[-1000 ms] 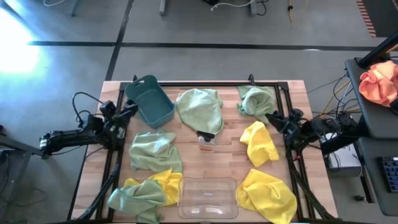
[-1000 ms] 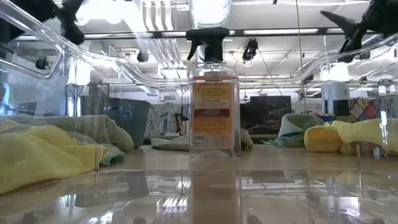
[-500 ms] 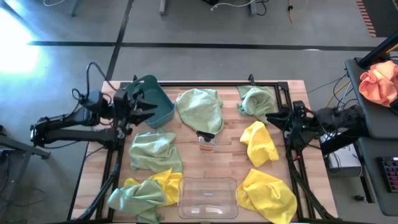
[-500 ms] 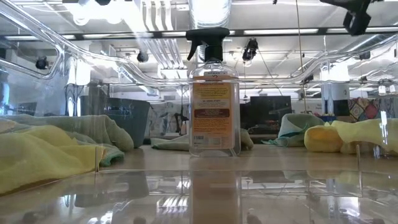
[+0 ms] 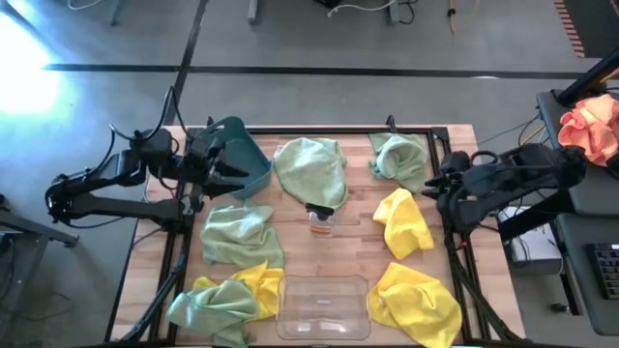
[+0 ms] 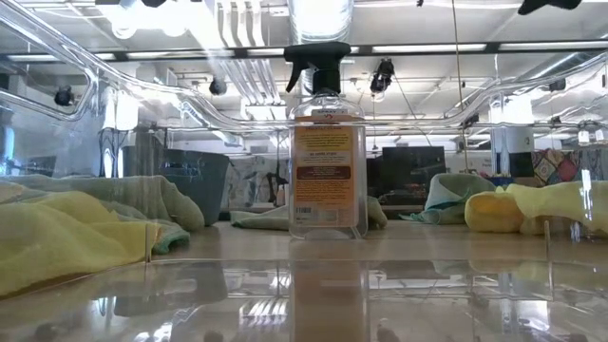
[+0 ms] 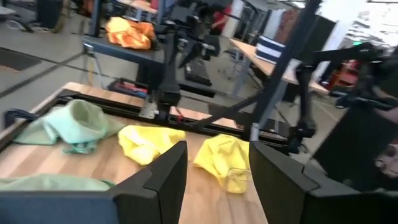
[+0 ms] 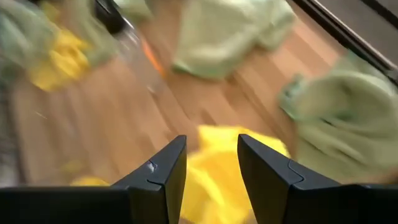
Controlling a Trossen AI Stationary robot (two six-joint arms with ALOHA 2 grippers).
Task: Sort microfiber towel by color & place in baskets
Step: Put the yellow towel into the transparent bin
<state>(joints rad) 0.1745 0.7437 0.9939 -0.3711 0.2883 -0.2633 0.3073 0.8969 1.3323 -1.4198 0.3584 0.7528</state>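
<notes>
Several towels lie flat on the wooden table. Pale green ones are at the far middle (image 5: 311, 169), far right (image 5: 398, 157), left (image 5: 240, 235) and near left (image 5: 208, 307). Yellow ones lie at right (image 5: 403, 222), near right (image 5: 416, 302) and near left (image 5: 259, 285). The teal basket (image 5: 237, 155) stands at far left, the clear basket (image 5: 323, 307) at the near edge. My left gripper (image 5: 230, 166) is open above the teal basket's near rim. My right gripper (image 5: 432, 187) is open in the air by the right edge, over the yellow towel (image 8: 217, 180).
A clear spray bottle (image 5: 320, 215) with an orange label (image 6: 326, 161) stands upright at the table's middle, between the towels. A black frame rail runs around the table. An orange-pink cloth (image 5: 590, 126) lies on a side stand off the right edge. Bare wood shows around the bottle.
My left gripper has risen and swung from the table's left edge toward the middle, coming over the teal basket. My right arm has turned, its gripper swinging mostly out of the low view while staying by the right edge. No towel has moved.
</notes>
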